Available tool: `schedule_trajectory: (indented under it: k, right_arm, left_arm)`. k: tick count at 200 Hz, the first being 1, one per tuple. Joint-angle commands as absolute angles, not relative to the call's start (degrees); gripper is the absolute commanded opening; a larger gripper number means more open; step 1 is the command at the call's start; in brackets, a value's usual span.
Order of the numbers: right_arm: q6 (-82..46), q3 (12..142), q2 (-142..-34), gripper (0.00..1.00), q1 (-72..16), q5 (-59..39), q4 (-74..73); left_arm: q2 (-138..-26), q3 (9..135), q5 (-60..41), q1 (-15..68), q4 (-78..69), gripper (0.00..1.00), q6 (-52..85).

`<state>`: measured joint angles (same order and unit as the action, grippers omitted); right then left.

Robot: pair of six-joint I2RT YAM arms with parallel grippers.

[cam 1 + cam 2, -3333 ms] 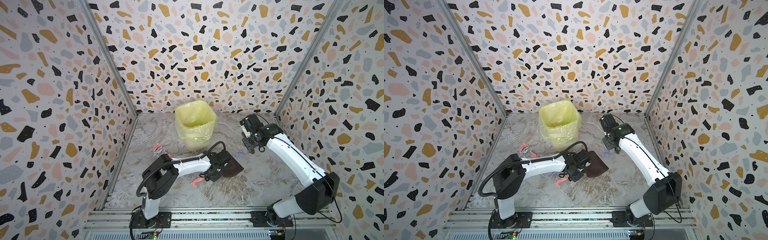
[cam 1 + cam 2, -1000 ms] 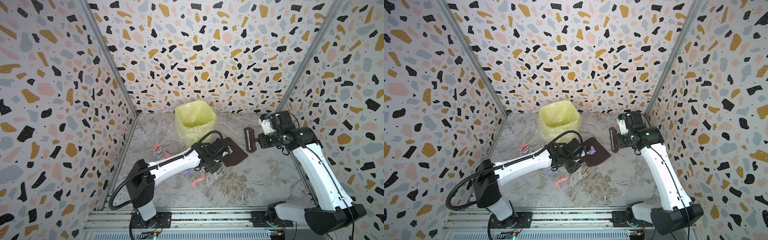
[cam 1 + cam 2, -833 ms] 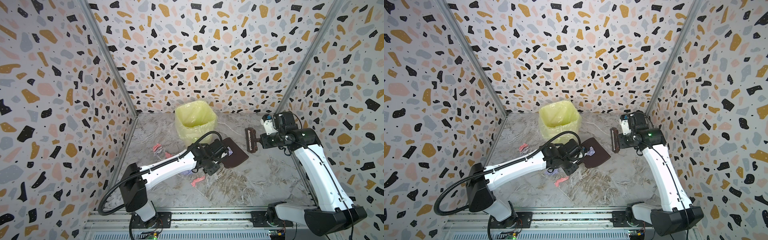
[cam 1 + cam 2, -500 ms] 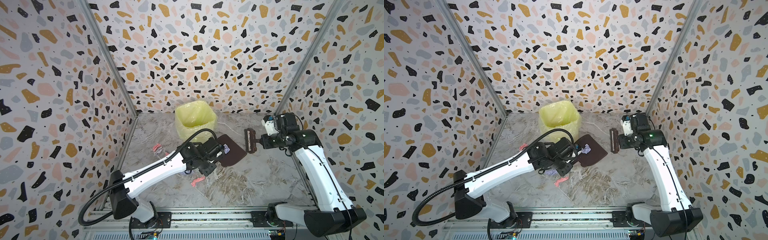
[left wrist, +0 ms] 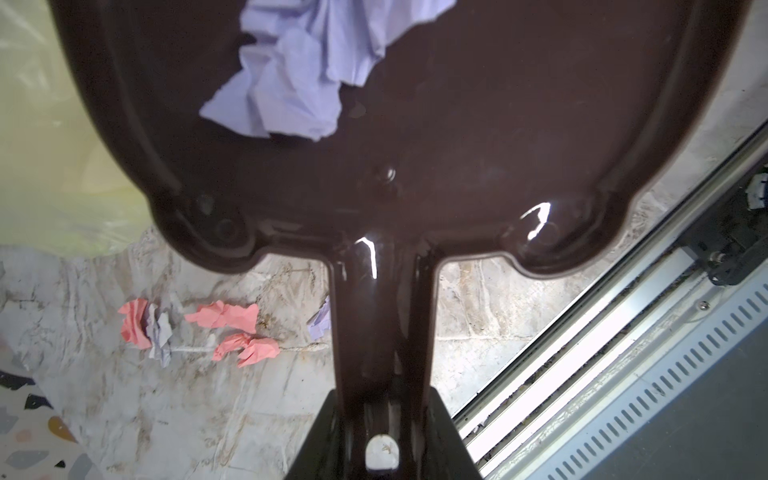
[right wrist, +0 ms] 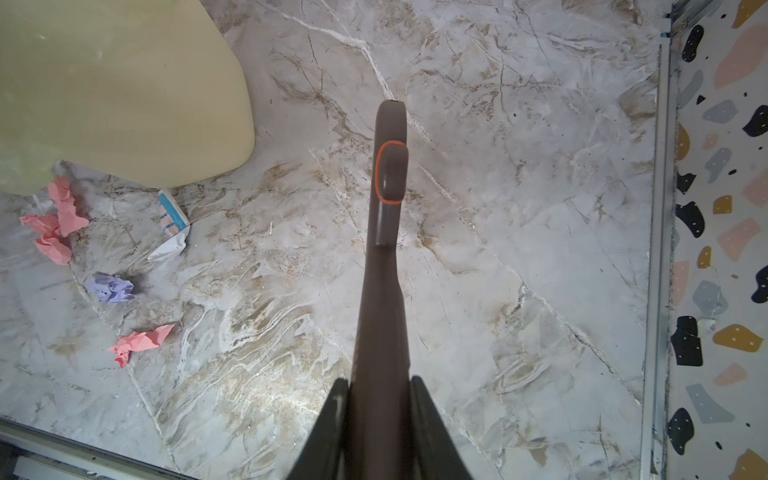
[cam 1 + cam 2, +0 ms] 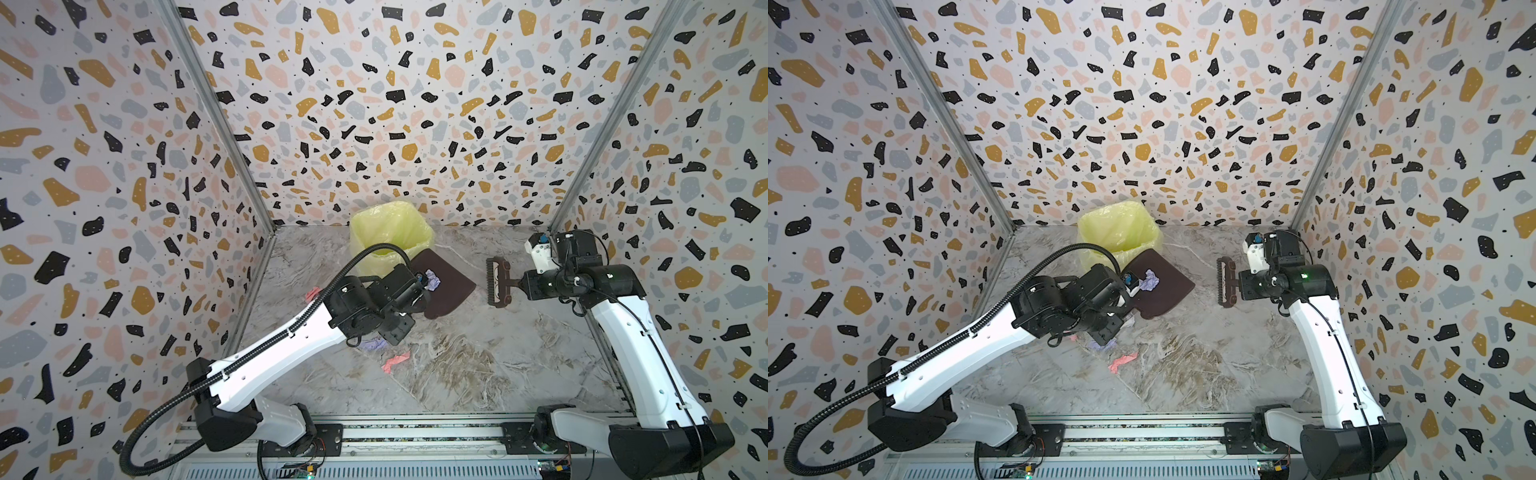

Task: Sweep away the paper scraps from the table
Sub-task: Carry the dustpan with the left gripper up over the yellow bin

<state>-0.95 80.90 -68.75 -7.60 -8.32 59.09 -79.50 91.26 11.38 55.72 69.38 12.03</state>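
— Left wrist view first: do we see the left end effector (image 5: 382, 419) clamped on anything?

— We do. Its jaws are closed on the handle of the dark brown dustpan (image 5: 457, 124), and one lilac scrap (image 5: 291, 83) lies in the pan.

— Where is the pan against the bin (image 7: 388, 232)?

— In both top views we see it held up just right of the bin, its far corner overlapping the yellow liner.

— And the other paper scraps (image 6: 58, 224)?

— We find them on the surface (image 7: 498, 365) in front of the bin. A pink one (image 7: 312, 293) lies to the bin's front left. A lilac one (image 7: 374, 344) and another pink one (image 7: 395, 360) lie farther forward.

— What do we have right of the bin?

— The brush (image 7: 496, 281), apart from the pan, with its bristles turned toward the bin. The right end effector (image 6: 380, 419) is gripping its handle.
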Motion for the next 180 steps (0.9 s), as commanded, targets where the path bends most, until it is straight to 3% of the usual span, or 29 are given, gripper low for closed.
schedule_trajectory:
  k: [1,84,180]
  right_arm:
    - [-0.53,80.54,-66.63,0.00,-7.16,-9.63,57.13]
    - [-2.91,75.82,-63.69,0.00,-7.03,-14.60,55.57]
    - [-7.37,65.59,-55.16,0.00,-7.05,-22.23,56.91]
  left_arm:
    - [-77.02,94.07,13.66,52.77,71.06,0.00,12.88]
    - [-74.28,95.38,12.00,32.03,71.39,0.00,7.48]
    - [-80.26,100.00,20.21,25.60,72.12,0.00,4.59]
